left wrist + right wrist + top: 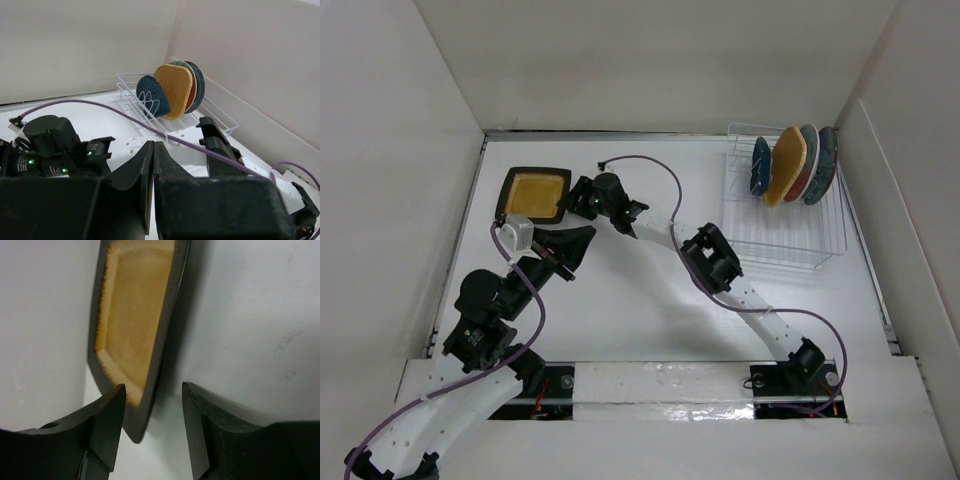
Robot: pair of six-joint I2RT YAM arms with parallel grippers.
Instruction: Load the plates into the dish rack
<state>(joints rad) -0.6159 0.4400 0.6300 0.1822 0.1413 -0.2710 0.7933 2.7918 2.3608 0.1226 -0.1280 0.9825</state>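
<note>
Right pincer [151,412] stands open, one finger on either side of the rim of the square black-rimmed plate with yellow centre [533,193], not clamped on it. That plate is at the far left of the tabletop [650,310]. Left pincer [153,165] is closed and empty, near that plate; four plates [787,165] stand on edge in the dish rack [790,238] at far right.
</note>
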